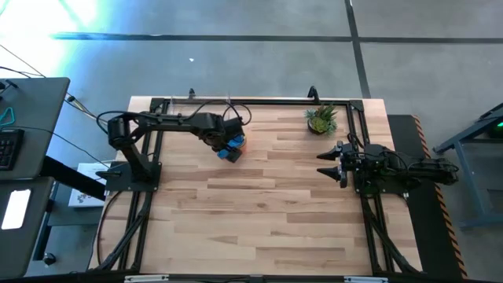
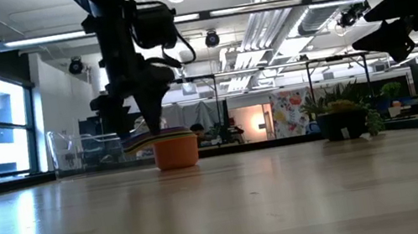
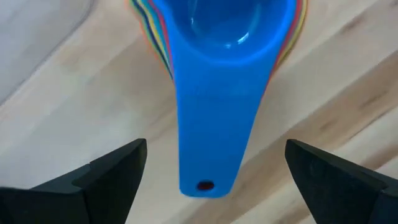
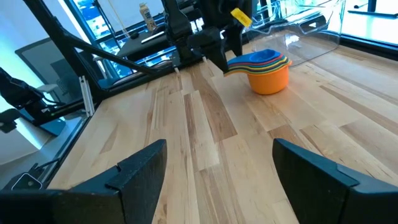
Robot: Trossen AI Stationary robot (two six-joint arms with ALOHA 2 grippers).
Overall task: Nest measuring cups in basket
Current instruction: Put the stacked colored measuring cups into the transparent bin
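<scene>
The measuring cups stand nested in one stack on the bare table, orange cup at the bottom, blue cup on top, handles fanned together. My left gripper is open and hovers just above the handles. Its fingers stand wide on either side of the blue handle without touching it. The clear basket sits beyond the stack, near the far edge. My right gripper is open and waits over the table's right side.
A small potted green plant stands near the far right corner, also in the low view. Black frame rails run around the table. Bare wood stretches across the middle and near side.
</scene>
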